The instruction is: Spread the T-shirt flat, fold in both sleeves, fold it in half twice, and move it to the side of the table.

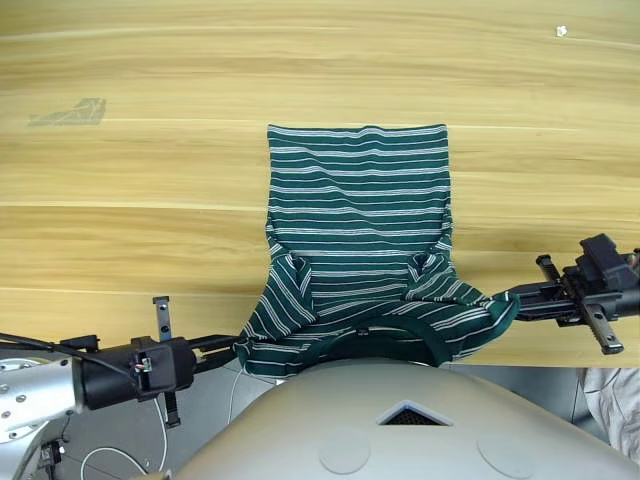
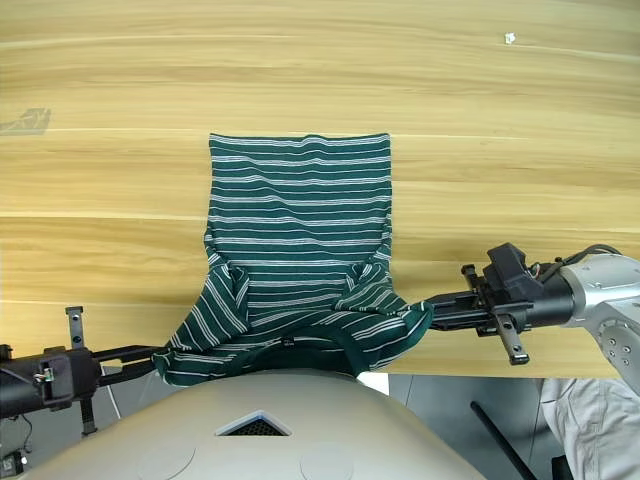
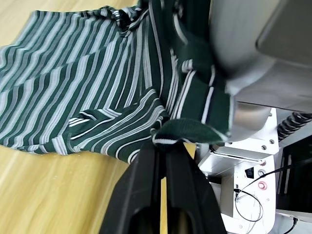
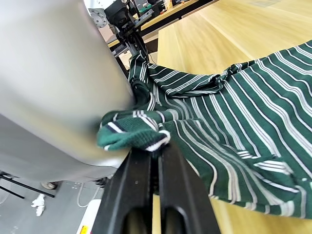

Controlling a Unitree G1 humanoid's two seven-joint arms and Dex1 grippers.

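Observation:
A dark green T-shirt [image 1: 358, 200] with thin white stripes lies lengthwise on the wooden table [image 1: 130, 220], its far hem straight and both sleeves folded in over the body. Its near end hangs over the table's front edge. My left gripper [image 1: 238, 348] is shut on the near left corner of the T-shirt [image 3: 161, 136]. On the opposite side my right gripper [image 1: 512, 296] is shut on the near right corner of the T-shirt [image 4: 146, 141]. The cloth between the two grippers sags a little and is bunched at both corners.
A small white scrap [image 1: 561, 31] lies at the far right of the table, and a faint grey mark [image 1: 70, 112] at the far left. Bare wood stretches on both sides of the shirt and beyond it.

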